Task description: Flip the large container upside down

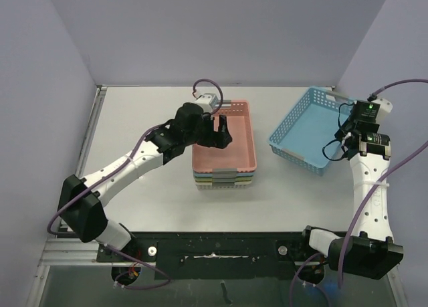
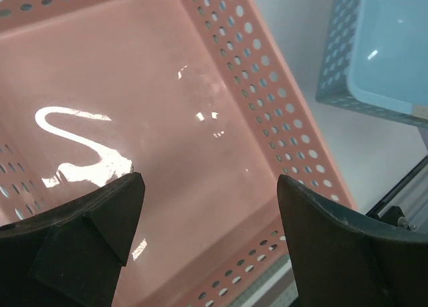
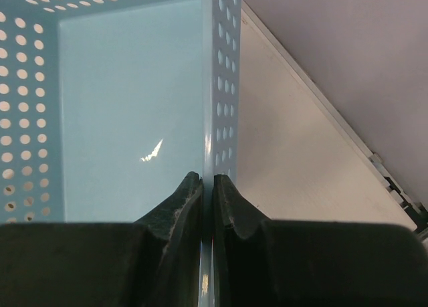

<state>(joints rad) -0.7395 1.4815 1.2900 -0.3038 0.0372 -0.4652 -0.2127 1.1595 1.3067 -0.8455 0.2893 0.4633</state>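
The large container, a light-blue perforated basket (image 1: 294, 153), is held open side up above the right of the table, turned at an angle. My right gripper (image 1: 343, 124) is at its right wall. In the right wrist view that gripper (image 3: 208, 180) is shut on the thin blue wall (image 3: 217, 86), one finger inside the basket and one outside. My left gripper (image 1: 219, 128) hovers over the pink basket (image 1: 253, 143) in the middle of the table. It is open (image 2: 207, 180), with only the pink floor (image 2: 167, 120) between its fingers.
The pink basket tops a stack of similar baskets (image 1: 224, 181) with green, yellow and grey rims. The blue basket (image 2: 374, 46) is just right of that stack. Walls close off the table at the back and both sides, and a metal rail (image 1: 214, 257) runs along the near edge.
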